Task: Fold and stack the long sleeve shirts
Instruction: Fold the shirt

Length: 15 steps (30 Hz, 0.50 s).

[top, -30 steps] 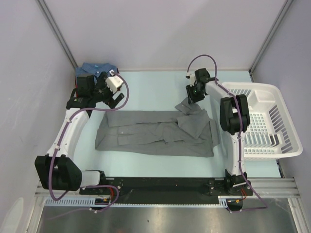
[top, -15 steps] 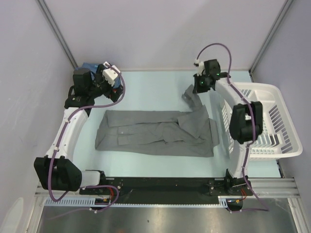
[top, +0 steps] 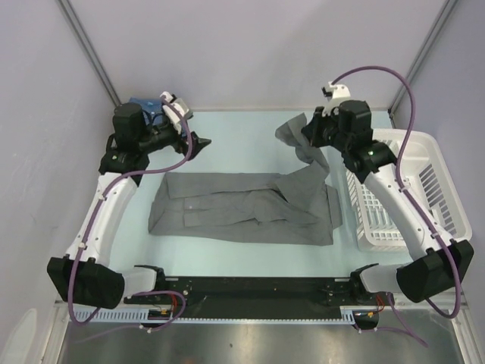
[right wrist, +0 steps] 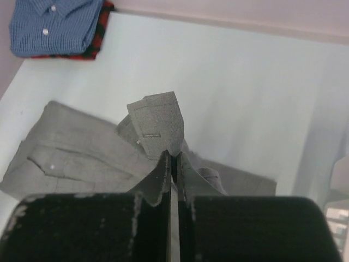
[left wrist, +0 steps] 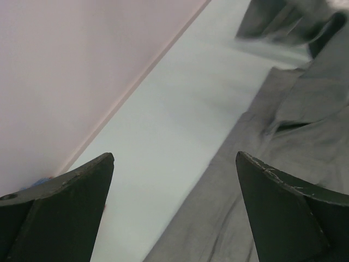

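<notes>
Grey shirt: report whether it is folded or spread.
Mostly spread: the grey shirt lies full-length on the table, one sleeve pinched and lifted by the right gripper.

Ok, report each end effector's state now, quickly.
Left end effector: open, holding nothing.
Right end effector: closed on a sleeve cuff of the plain mid-grey button-front cloth shirt.

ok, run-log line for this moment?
left gripper open, beside plain grey cloth shirt | right gripper shut on its sleeve, held off table | folded blue shirt on dark red shirt, far-left corner
</notes>
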Tool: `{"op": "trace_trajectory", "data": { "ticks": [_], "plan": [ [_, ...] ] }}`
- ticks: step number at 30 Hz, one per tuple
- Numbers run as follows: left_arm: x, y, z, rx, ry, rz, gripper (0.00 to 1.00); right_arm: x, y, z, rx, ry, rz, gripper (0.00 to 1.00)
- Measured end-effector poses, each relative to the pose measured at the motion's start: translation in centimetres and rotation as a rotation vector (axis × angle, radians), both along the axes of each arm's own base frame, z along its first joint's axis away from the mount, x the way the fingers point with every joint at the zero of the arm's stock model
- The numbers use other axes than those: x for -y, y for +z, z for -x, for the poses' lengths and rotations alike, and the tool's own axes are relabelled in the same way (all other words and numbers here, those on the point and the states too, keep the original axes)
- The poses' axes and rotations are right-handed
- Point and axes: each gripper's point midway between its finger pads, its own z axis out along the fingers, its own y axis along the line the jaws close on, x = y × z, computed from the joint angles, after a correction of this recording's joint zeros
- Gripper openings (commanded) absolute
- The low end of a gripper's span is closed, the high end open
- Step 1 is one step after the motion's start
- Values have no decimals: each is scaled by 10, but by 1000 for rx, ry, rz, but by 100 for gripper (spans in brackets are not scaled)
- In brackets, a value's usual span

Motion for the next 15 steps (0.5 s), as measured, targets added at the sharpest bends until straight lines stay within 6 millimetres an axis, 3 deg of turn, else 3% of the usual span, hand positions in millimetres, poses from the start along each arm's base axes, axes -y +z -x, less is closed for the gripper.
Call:
{"op": "trace_trajectory", "data": {
  "ticks": [4, 7, 11, 15],
  "plan": [
    [47, 9, 25, -57, -140, 68, 99, -16, -30, 20, -39, 34, 30, 0],
    [86, 9, 46, -95, -268, 98, 100, -40, -40, 43, -31, 111, 55, 0],
    [120, -3, 56, -143, -360, 110, 99, -61, -24, 63, 51, 191, 62, 0],
    [135, -14, 47, -169, -390, 106, 98, -77, 6, 78, 169, 251, 46, 0]
  ]
}}
